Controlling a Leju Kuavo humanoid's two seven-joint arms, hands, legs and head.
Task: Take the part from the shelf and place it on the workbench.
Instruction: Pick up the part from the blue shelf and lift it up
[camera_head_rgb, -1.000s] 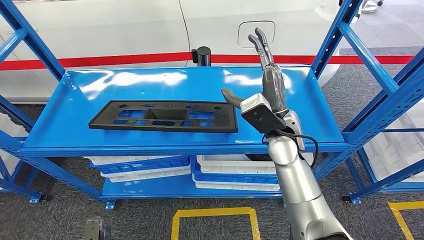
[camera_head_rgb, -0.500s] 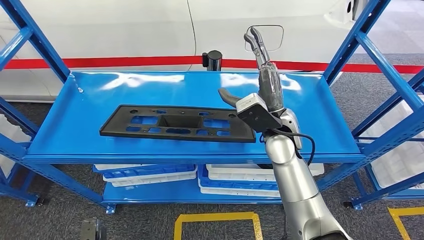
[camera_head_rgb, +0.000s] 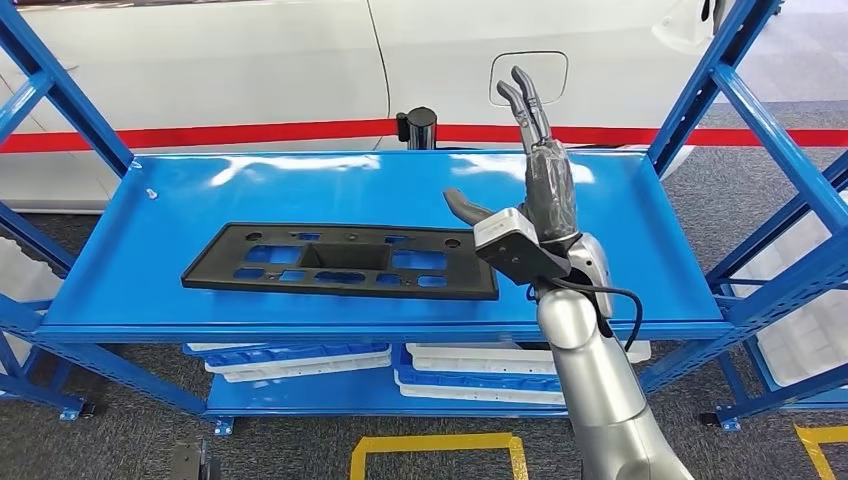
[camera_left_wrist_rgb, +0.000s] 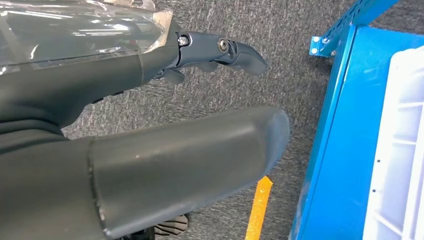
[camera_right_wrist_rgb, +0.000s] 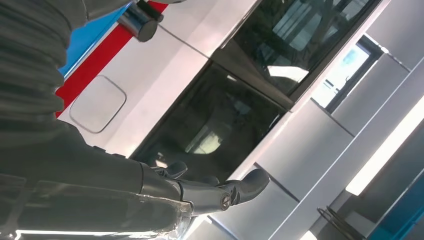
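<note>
Part (camera_head_rgb: 340, 260) flat on shelf (camera_head_rgb: 640, 220), right hand (camera_head_rgb: 535, 190) empty

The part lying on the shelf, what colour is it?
Black; the part shows best in the head view.

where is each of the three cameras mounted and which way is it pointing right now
Head view: high on the robot, looking down at the blue metal shelf and flat black plastic part; right hand raised, open.
Left wrist view: behind the left hand, facing grey carpet floor, white crates.
Right wrist view: behind the right hand, facing the white car.
Shared: the white car's fuel flap appears in head and right wrist views.
</note>
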